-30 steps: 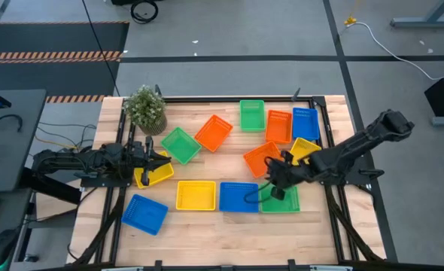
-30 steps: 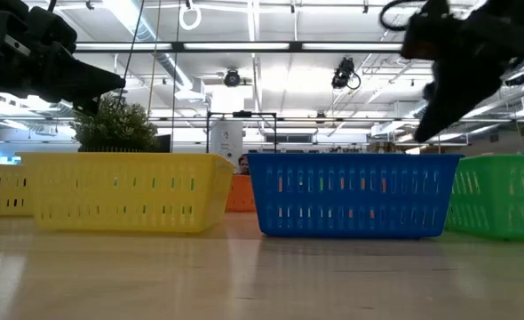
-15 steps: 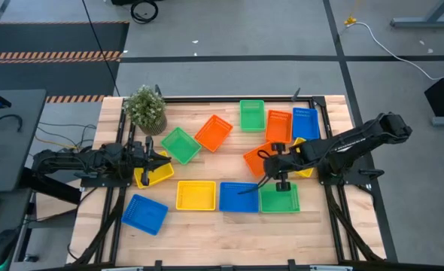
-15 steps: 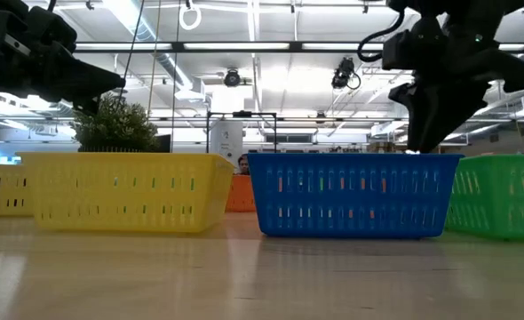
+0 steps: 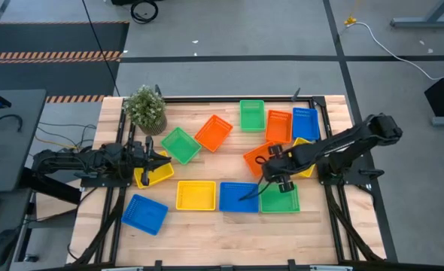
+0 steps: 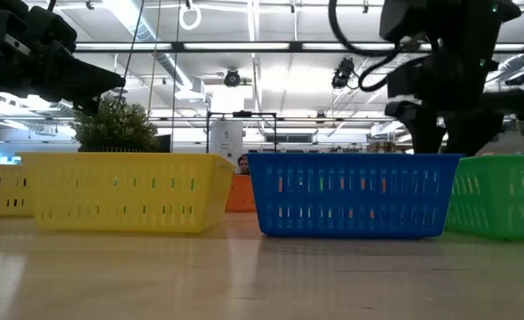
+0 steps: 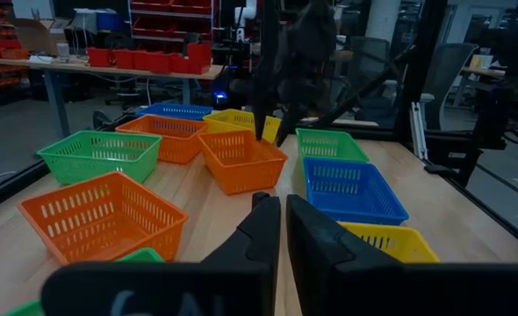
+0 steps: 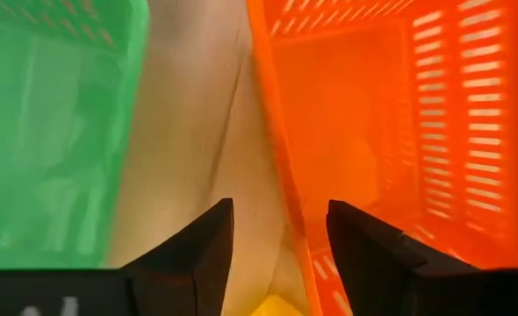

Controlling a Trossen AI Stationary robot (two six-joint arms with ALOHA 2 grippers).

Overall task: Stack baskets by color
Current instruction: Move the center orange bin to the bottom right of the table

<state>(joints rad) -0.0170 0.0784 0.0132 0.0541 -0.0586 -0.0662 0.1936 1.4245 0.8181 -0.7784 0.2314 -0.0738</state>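
Yellow, blue, green and orange baskets lie scattered on the wooden table. My right gripper [image 5: 272,174] [image 8: 281,235] points down, open, over the near rim [image 8: 281,189] of an orange basket [image 5: 258,156]. That rim runs between its fingers without touching them. A green basket [image 5: 281,199] stands just nearer. A yellow basket [image 5: 306,150] shows partly under the right arm. My left gripper [image 5: 164,156] [image 7: 283,221] is shut and level at the table's left, above a yellow basket [image 5: 153,175].
Green [image 5: 252,114], orange [image 5: 278,126] and blue [image 5: 305,123] baskets line the far edge. Others are orange [image 5: 213,132], green [image 5: 180,144], yellow [image 5: 196,195], blue [image 5: 238,196] and blue [image 5: 144,213]. A potted plant [image 5: 145,109] stands far left. A black frame [image 5: 323,120] borders the table.
My right gripper has gone from above the near green basket toward the table's far edge, to the orange basket's near rim. It has sunk a little, tipped steeper and rolled about its own axis. No basket has moved.
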